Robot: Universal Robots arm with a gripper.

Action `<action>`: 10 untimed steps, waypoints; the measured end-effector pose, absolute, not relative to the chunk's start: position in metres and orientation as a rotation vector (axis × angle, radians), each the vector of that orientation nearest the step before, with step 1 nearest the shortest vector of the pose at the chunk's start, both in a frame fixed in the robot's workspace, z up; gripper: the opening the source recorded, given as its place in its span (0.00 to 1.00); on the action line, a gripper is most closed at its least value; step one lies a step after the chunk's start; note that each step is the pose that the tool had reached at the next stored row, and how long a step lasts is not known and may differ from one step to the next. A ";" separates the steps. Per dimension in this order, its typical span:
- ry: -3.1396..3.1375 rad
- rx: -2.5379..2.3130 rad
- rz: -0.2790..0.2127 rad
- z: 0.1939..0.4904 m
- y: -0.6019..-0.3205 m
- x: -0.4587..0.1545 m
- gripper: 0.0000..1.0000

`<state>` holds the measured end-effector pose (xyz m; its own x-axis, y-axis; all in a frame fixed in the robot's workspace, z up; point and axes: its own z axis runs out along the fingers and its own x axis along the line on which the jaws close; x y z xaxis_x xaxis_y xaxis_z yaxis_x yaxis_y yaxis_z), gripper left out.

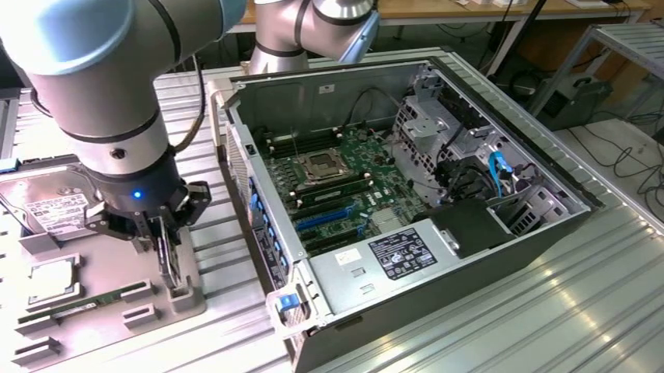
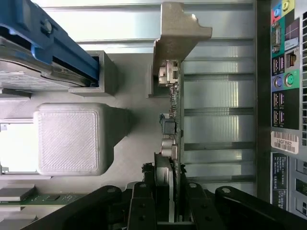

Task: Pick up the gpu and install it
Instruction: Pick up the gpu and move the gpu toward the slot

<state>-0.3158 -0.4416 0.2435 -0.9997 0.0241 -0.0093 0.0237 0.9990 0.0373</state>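
Observation:
The gpu (image 1: 170, 263) is a thin dark card standing on edge in a grey slotted holder (image 1: 186, 299) on the fixture plate, at the exterior view's left. In the wrist view I look along the gpu (image 2: 172, 124) edge-on, with its silvery metal bracket (image 2: 180, 33) at the far end. My gripper (image 1: 166, 233) hangs straight down over the card. The two black fingers (image 2: 144, 206) sit on either side of the card's near end, so the gripper (image 2: 169, 203) is shut on it. The card's lower edge still rests in the holder.
The open computer case (image 1: 539, 167) lies to the exterior view's right, showing the motherboard (image 1: 343, 183) and blue slots (image 1: 322, 221); its rear port panel (image 2: 285, 96) is close by. A hard drive (image 1: 52, 202), a processor (image 1: 47, 280) and a green memory stick (image 1: 89, 305) sit on the fixture plate.

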 end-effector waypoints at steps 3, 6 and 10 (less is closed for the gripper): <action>3.131 0.037 0.058 0.256 -0.442 -0.316 0.28; 3.131 0.037 0.058 0.270 -0.442 -0.316 0.28; 3.132 0.012 0.058 0.274 -0.442 -0.316 0.28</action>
<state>-0.3158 -0.4417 0.2743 -0.9999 0.0076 -0.0092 0.0073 0.9993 0.0372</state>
